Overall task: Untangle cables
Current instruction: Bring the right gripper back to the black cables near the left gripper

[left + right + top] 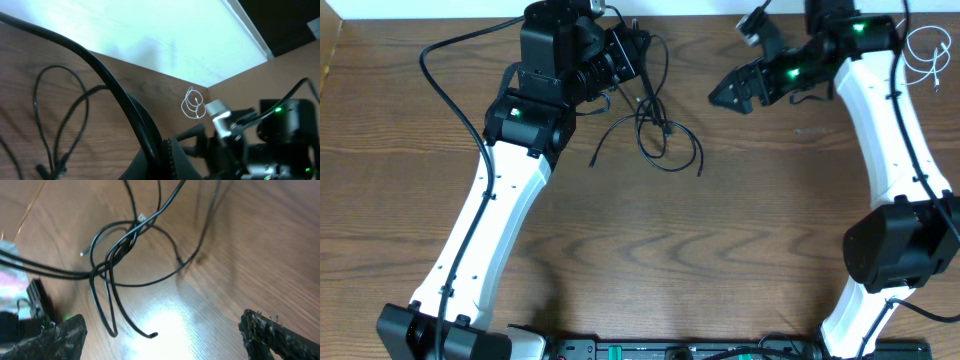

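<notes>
Several thin black cables [657,130] hang in tangled loops above the wooden table, just below my left gripper [636,50]. In the left wrist view that gripper [167,156] is shut on a black cable [120,95] running out from between its jaws. My right gripper [725,96] hovers to the right of the tangle, apart from it. Its fingers [55,340] stand wide open with nothing between them, and the black loops [120,247] and a loose cable end [152,335] lie ahead. A white cable [927,55] sits coiled at the far right corner, also seen as white cable [194,104].
The table's back edge [700,12] runs close behind both grippers. The left arm [490,210] crosses the table's left half and the right arm [890,150] stands along the right side. A black rail [670,350] lines the front edge.
</notes>
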`<state>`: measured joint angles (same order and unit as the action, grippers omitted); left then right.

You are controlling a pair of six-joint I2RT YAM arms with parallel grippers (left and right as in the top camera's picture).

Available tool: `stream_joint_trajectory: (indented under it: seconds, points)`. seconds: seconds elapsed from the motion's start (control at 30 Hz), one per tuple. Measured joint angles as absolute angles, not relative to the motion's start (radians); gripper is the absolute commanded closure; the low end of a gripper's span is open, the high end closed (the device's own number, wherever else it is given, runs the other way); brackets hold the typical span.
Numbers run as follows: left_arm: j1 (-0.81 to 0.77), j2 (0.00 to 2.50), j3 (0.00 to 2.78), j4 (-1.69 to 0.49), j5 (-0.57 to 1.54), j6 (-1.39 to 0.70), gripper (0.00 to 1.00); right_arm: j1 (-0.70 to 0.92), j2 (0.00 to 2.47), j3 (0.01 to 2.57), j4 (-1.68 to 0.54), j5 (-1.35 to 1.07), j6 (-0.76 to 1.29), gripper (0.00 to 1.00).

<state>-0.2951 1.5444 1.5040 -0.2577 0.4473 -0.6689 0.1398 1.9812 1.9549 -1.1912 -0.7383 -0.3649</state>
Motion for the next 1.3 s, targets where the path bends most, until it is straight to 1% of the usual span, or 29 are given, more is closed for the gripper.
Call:
stream_joint_trajectory:
  seconds: [0.27,0.37,0.43,0.5,0.57,0.7,0.93,1.07,1.17,1.3]
  points:
    - [-0.295,1.544,1.504,-0.258,0.447,-0.696,0.92,0.211,1.982,1.877,-1.172,-0.767,-0.46,0.08]
    - [-0.295,1.544,1.504,-0.257,0.461,-0.708,0.92,0.246,1.981,1.837,-1.139,-0.762,-0.484,0.13]
    - [-0.295,1.544,1.504,-0.257,0.474,-0.71,0.92,0.266,1.982,1.796,-1.093,-0.756,-0.491,0.21]
    - [-0.295,1.544,1.504,-0.256,0.491,-0.711,0.92,0.28,1.982,1.748,-1.022,-0.739,-0.473,0.23]
    - [-0.295,1.544,1.504,-0.256,0.504,-0.711,0.93,0.284,1.982,1.706,-0.941,-0.716,-0.422,0.26]
    - [-0.295,1.538,1.504,-0.257,0.519,-0.711,0.92,0.281,1.982,1.637,-0.804,-0.636,-0.279,0.35]
    - [-0.295,1.486,1.504,-0.258,0.522,-0.71,0.93,0.279,1.982,1.592,-0.731,-0.426,-0.021,0.57]
    - [-0.295,1.45,1.504,-0.262,0.522,-0.71,0.93,0.279,1.982,1.568,-0.706,-0.327,0.086,0.71]
    - [-0.294,1.428,1.504,-0.263,0.523,-0.71,0.93,0.279,1.982,1.548,-0.702,-0.268,0.152,0.77]
    - [-0.269,1.396,1.504,-0.265,0.526,-0.71,0.93,0.279,1.982,1.53,-0.696,-0.209,0.202,0.79]
